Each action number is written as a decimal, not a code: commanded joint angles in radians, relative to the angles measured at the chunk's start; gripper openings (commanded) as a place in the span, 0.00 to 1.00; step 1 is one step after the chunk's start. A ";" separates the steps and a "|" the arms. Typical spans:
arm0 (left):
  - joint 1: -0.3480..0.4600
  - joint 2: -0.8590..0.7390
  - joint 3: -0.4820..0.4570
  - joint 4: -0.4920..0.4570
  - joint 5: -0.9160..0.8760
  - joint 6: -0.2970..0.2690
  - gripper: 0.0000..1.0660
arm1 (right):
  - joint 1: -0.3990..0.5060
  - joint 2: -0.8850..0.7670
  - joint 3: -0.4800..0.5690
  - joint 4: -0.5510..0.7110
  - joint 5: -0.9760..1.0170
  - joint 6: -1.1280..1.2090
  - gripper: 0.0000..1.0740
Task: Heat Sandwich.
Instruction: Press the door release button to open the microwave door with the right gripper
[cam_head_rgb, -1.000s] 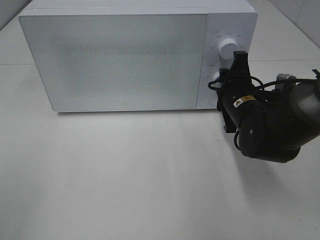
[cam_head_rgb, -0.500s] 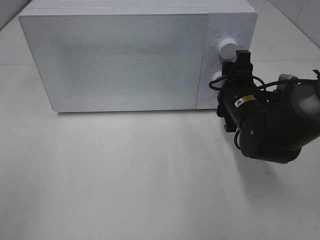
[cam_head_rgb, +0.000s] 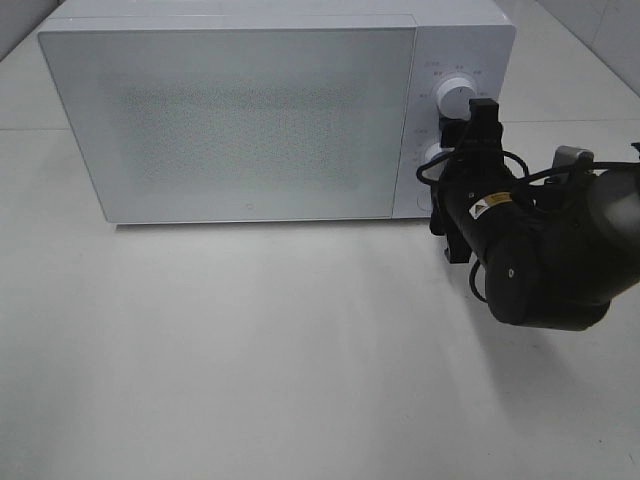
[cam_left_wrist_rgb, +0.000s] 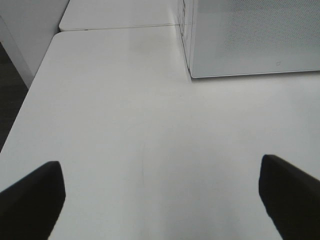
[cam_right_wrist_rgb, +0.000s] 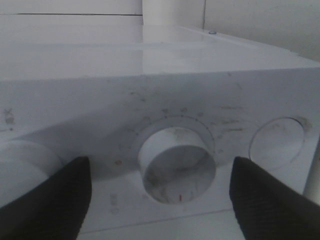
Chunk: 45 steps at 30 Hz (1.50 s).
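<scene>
A white microwave (cam_head_rgb: 240, 110) stood at the far side of a white table (cam_head_rgb: 250, 350), its door (cam_head_rgb: 230, 60) shut. The sandwich was not in view. It probably lay behind that door, so its heading and long axis could not be told. The right gripper (cam_head_rgb: 458, 165), the nearer one, faced the control panel (cam_head_rgb: 470, 60) at the microwave's right, jaws spread wide either side of the lower dial (cam_right_wrist_rgb: 176, 165), not gripping it. The left gripper (cam_left_wrist_rgb: 160, 200), wide open and empty, hung over the table near the microwave's left corner.
</scene>
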 joint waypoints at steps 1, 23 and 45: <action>0.000 -0.028 0.005 -0.007 -0.008 -0.006 0.97 | -0.006 -0.032 0.040 -0.041 -0.062 0.023 0.71; 0.000 -0.028 0.005 -0.007 -0.008 -0.006 0.97 | -0.006 -0.449 0.245 -0.074 0.439 -0.461 0.71; 0.000 -0.028 0.005 -0.007 -0.008 -0.006 0.97 | -0.222 -0.773 0.046 -0.102 1.372 -1.580 0.71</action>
